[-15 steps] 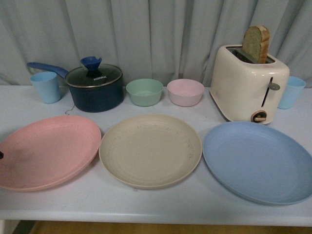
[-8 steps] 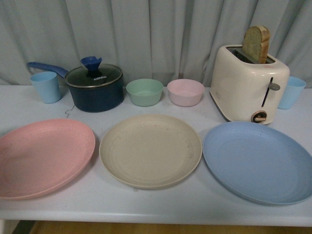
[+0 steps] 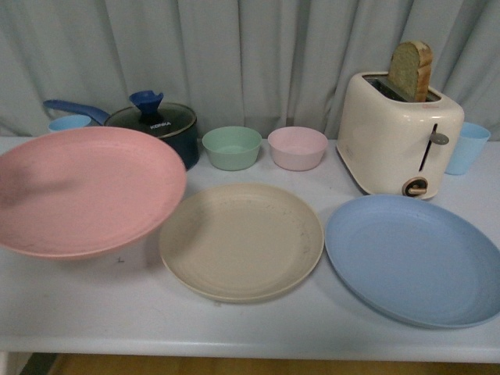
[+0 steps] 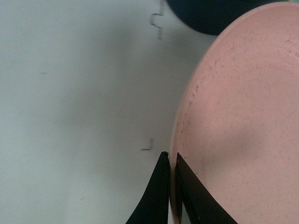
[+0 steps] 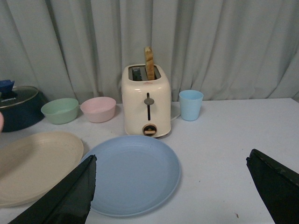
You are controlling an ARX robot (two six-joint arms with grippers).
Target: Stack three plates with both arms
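So the white table point(image 3: 250, 328) runs the full width, with a grey curtain point(image 3: 250, 55) hanging behind it. The biggest things on it are the three plates. The pink plate point(image 3: 86, 191) is at the left, held up off the table and tipped a little, and it blocks part of the stuff behind it. The left gripper point(image 4: 170, 156) has its two black fingers pressed onto the plate's rim, one on each face. That edge pinch is probably the only way to grab something this flat. The beige plate point(image 3: 241, 241) lies flat in the middle and looks like the obvious base for the stack. The blue plate point(image 3: 414, 258) lies flat on the right. The right gripper point(image 5: 170, 161) hangs on the near side of the blue plate with its fingers point(image 5: 70, 196) spread wide and nothing between them, likely lined up for its own turn.

Far right is a cream toaster point(image 3: 394, 141) with a slice of bread point(image 3: 410, 69) sticking up. Far left is a dark blue pot point(image 3: 183, 141) with a glass lid. Between them are a green bowl point(image 3: 231, 147) and a pink bowl point(image 3: 297, 147), and a blue cup point(image 3: 469, 147) sits beside the toaster. The rim of another cup point(image 3: 70, 123) peeks over the pink plate.

The only writing is small white lettering on the pot lid. It looks like "KONKA", but it's tiny.
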